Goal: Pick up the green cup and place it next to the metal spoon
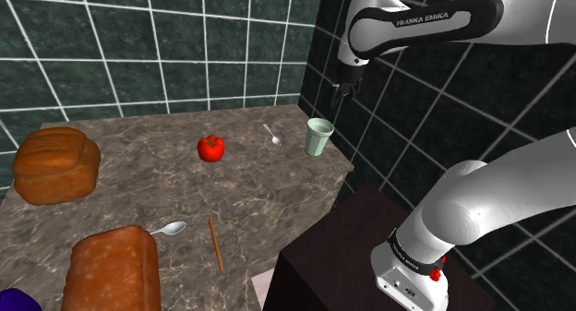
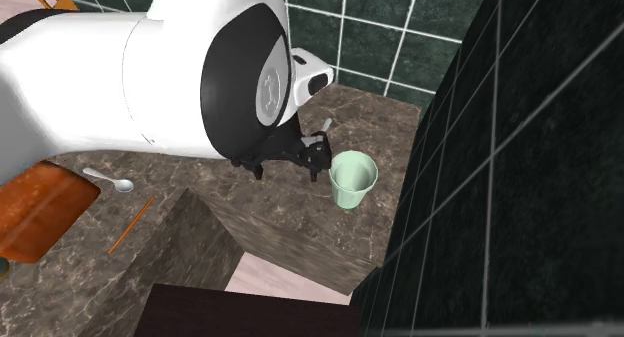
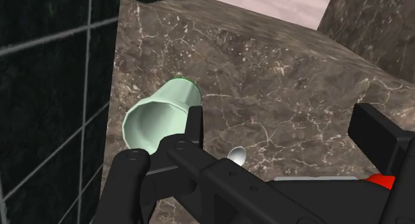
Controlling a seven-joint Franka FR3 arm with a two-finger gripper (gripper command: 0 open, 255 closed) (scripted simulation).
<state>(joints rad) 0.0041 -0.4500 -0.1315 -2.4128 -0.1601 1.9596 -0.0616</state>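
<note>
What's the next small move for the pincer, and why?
Probably shift the pincer over the green cup, then lower. It hangs open, higher than the cup; in the wrist view the cup sits beside one finger, not between the two.

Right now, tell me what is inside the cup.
The cup looks empty: only its pale green inner wall shows. In the wrist view a finger covers part of its mouth.

Wrist cam: spoon (image 3: 237, 154) handle hid behind gripper (image 3: 279, 123)
</note>
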